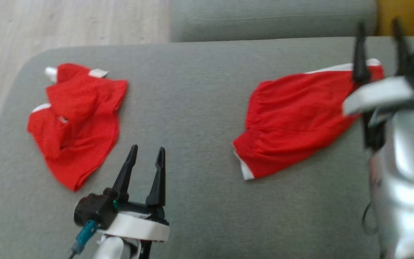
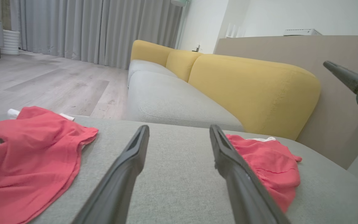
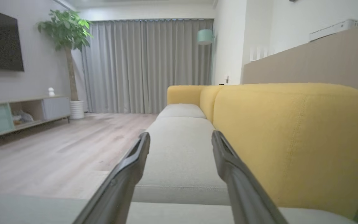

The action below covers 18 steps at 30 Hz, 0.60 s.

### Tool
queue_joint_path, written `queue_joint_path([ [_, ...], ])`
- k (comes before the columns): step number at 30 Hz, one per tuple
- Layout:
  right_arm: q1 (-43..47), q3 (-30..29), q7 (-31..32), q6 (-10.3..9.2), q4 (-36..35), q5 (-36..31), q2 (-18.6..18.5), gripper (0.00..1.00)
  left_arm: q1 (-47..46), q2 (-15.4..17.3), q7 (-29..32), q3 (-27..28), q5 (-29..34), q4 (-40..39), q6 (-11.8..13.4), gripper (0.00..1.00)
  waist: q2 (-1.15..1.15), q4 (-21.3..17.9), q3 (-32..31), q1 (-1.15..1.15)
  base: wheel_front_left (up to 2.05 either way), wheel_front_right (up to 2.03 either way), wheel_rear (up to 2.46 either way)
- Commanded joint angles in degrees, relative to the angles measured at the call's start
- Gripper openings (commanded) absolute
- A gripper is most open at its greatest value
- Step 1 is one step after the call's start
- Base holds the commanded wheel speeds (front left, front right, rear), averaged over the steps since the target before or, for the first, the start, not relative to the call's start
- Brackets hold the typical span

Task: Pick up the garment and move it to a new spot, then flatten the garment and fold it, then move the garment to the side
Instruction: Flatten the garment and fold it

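Two red garments with white trim lie on the grey sofa cushion (image 1: pixel 192 108). One garment (image 1: pixel 74 122) (image 2: pixel 33 155) is crumpled at the left. The other garment (image 1: pixel 293 122) (image 2: pixel 269 168) lies flatter at the right. My left gripper (image 1: pixel 147 154) (image 2: pixel 179 133) stands open over bare cushion between them, holding nothing. My right gripper (image 1: pixel 378 24) (image 3: pixel 180 137) is open and blurred, raised over the right garment's far end with nothing between its fingers. One of its fingers (image 2: pixel 346 79) shows in the left wrist view.
A yellow backrest (image 3: pixel 291 137) (image 2: pixel 250 93) runs along the right of the sofa. Another grey seat cushion (image 1: pixel 271 18) continues beyond. Wooden floor (image 1: pixel 67 25) lies past the cushion's left edge. Farther off are a low cabinet (image 3: pixel 17 115), a potted plant (image 3: pixel 68 34) and curtains.
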Motion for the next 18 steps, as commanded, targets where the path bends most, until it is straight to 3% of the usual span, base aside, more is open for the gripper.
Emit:
queue_joint_path([
  [1,2.4,2.8,-0.6,0.39,-3.2,2.5,0.7,1.0,-2.6,-0.1,-0.5,1.9,0.5,-1.7,-0.2,1.0,0.0,-2.0,-0.5,0.0,0.0,0.0,0.0],
  [5,15.5,10.2,-0.7,0.39,-13.1,13.4,0.7,1.0,-3.0,-0.1,-0.5,1.5,0.6,-1.2,-0.4,1.0,0.0,-4.7,-0.2,0.0,0.0,0.0,0.0],
  [8,24.9,12.8,-0.7,0.39,-19.5,17.2,0.7,1.0,-3.4,-0.1,-0.5,1.1,0.8,-0.9,-0.6,1.0,0.0,-6.6,0.5,0.0,0.0,0.0,0.0],
  [12,31.1,13.0,-0.7,0.39,-25.2,17.5,0.7,1.0,-4.4,0.0,-0.5,0.3,1.3,-0.1,-1.0,1.0,0.0,-8.7,1.8,0.0,0.0,0.0,0.0],
  [18,32.3,10.9,-0.7,0.39,-28.4,17.2,0.7,1.0,-7.8,0.1,2.1,-3.4,1.1,3.0,-1.9,1.0,0.0,-10.8,4.3,0.0,0.0,0.0,0.0],
])
